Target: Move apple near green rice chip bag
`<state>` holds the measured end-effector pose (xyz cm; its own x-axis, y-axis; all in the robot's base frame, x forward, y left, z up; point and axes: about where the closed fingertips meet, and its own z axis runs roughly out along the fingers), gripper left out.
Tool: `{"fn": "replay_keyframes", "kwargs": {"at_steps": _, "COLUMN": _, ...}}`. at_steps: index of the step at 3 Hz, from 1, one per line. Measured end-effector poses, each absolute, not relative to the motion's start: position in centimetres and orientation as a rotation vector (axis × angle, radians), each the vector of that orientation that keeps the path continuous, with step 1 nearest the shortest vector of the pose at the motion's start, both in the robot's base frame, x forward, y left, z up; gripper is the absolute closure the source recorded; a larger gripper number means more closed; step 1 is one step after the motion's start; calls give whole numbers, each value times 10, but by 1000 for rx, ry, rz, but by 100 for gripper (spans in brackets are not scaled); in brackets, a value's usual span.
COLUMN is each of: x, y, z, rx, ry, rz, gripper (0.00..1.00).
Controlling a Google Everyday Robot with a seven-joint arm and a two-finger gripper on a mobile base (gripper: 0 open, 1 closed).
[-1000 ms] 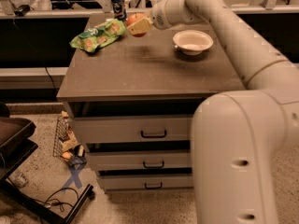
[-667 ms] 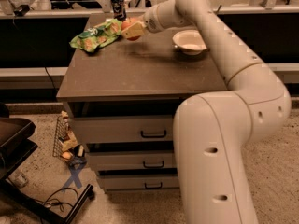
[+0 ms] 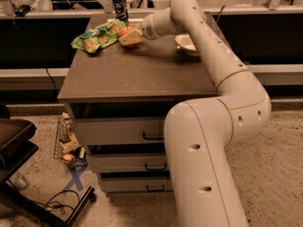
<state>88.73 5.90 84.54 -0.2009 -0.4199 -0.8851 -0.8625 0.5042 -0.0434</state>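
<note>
Reaching in with the long white arm (image 3: 213, 56) from the right of the green rice chip bag (image 3: 94, 38), across the top of the drawer cabinet (image 3: 142, 79) carrying that bag near its far left corner. Lying crumpled and flat there, well left of the white bowl (image 3: 185, 44) and just in front of the dark drink can (image 3: 120, 4). Ending in the gripper (image 3: 129, 36) at the bag's right end, closed snugly around the apple (image 3: 124, 30) and pinching it from both sides, as far as can be made out. Holding the apple hard by the bag's right edge, touching it or all but touching. Cannot tell whether resting on the cabinet top or held just above it.

Judged nearly done: apple already brought beside the bag, far from the bowl. Left to do, by the look of it: setting down if not yet down, letting go, then backing off to the right of the bag without rolling the apple away or dragging the foil along.
</note>
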Motion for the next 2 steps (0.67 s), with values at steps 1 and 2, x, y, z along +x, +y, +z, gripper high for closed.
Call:
{"fn": "replay_keyframes", "kwargs": {"at_steps": 1, "x": 890, "y": 62, "z": 836, "rx": -1054, "ry": 1823, "rz": 619, "gripper": 100}}
{"fn": "replay_keyframes", "kwargs": {"at_steps": 2, "x": 890, "y": 63, "z": 836, "rx": -1056, "ry": 1824, "rz": 621, "gripper": 74}}
